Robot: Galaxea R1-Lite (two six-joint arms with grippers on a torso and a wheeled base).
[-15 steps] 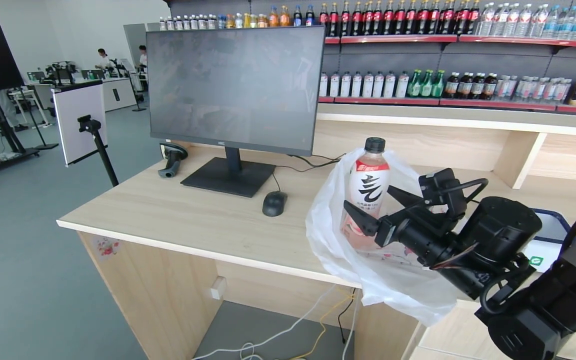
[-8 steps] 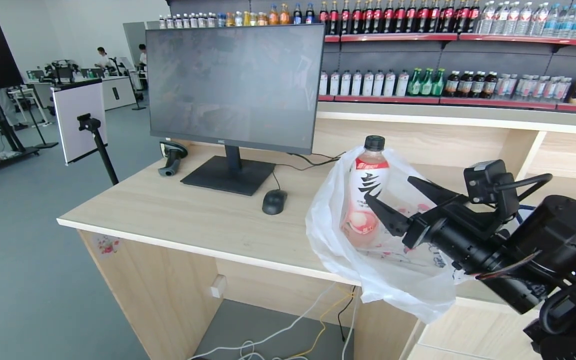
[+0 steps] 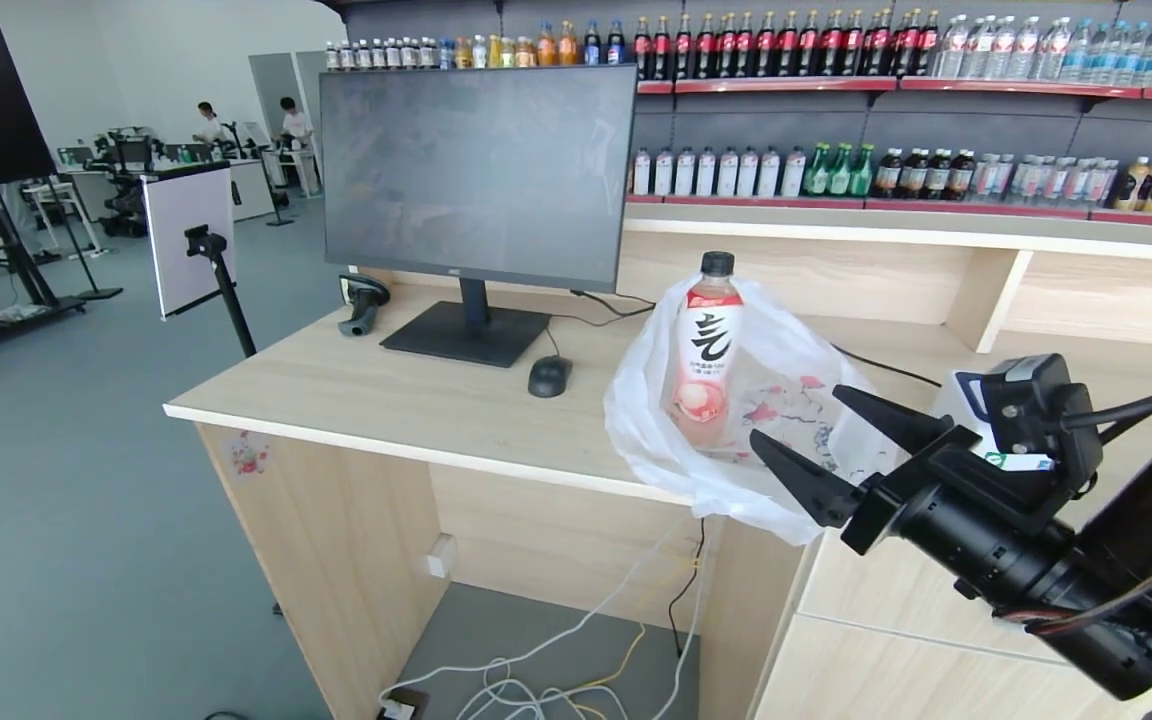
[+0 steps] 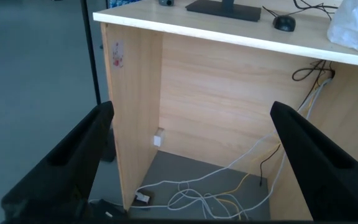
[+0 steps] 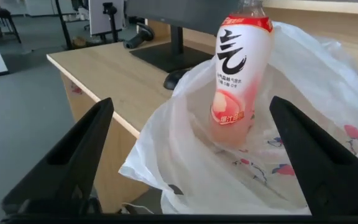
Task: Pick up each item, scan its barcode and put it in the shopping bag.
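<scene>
**Both grippers spread; bottle standing in bag**

Observed right gripper [image 3: 796, 416] with fingers wide apart, gripping nothing. Located bottle [image 3: 704, 350] upright inside white shopping bag [image 3: 651, 425], just ahead of the fingertips, apart from them. Noted mouse [image 3: 549, 376] and monitor [image 3: 481, 175] farther ahead, off to the left. Observed left gripper [image 4: 191, 106] likewise spread and empty, with desk [image 4: 216, 81] ahead and above, cables [image 4: 191, 199] on floor beyond.
</scene>
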